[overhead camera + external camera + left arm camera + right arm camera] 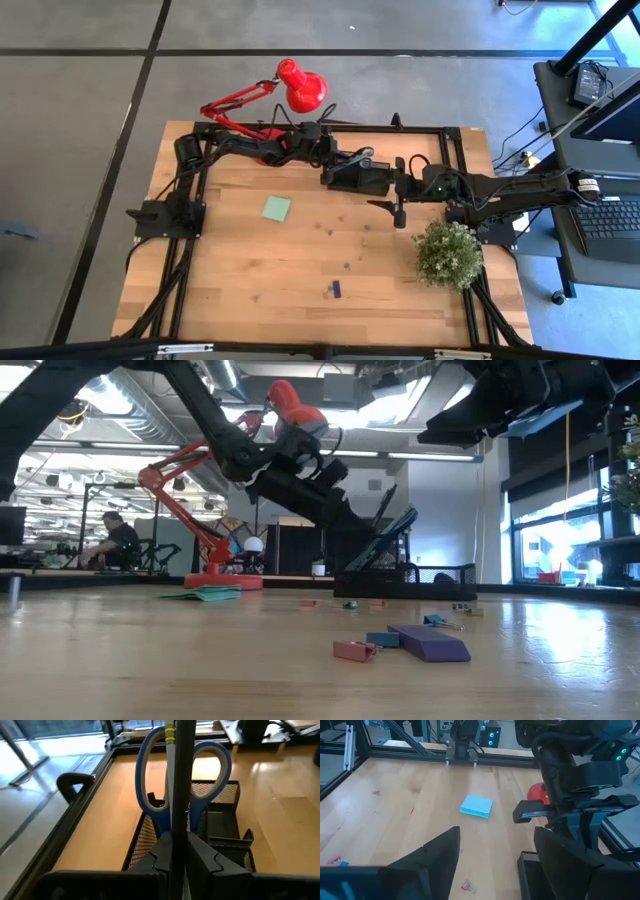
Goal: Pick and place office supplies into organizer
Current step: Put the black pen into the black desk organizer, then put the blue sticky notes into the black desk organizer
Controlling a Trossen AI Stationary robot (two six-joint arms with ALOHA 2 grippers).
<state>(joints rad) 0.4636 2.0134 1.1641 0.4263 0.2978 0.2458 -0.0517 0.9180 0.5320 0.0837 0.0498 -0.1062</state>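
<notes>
While our left gripper [179, 851] holds the scissors [182, 785] clamped above the organizer [222, 827], we are at the placing step. Next we lower them into a compartment and let go. Our right gripper [495, 865] waits beside it, fingers apart.

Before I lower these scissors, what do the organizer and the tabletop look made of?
The organizer looks like black metal mesh: see-through woven walls with solid rims. The tabletop looks like light wood planks, with visible grain and seams. The scissors have smooth blue handles, probably plastic.
</notes>
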